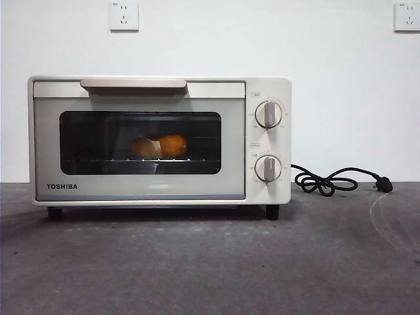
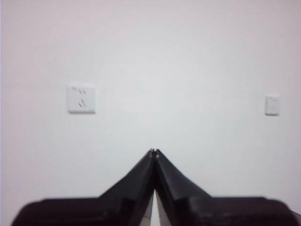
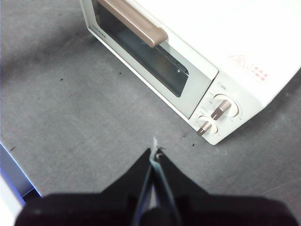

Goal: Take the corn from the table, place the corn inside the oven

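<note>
Bare table (image 1: 210, 269) fronts the closed oven (image 1: 157, 141), corn (image 1: 159, 146) dim behind glass; both claws closed, empty.

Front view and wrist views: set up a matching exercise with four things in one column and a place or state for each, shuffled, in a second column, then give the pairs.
1. corn
2. oven door
3. power plug
4. left gripper

A. lying on the table, not in a socket
B. closed
C. jaws together, facing the wall
D. on the rack behind the dark glass

Pairs: 1-D, 2-B, 3-A, 4-C
</note>
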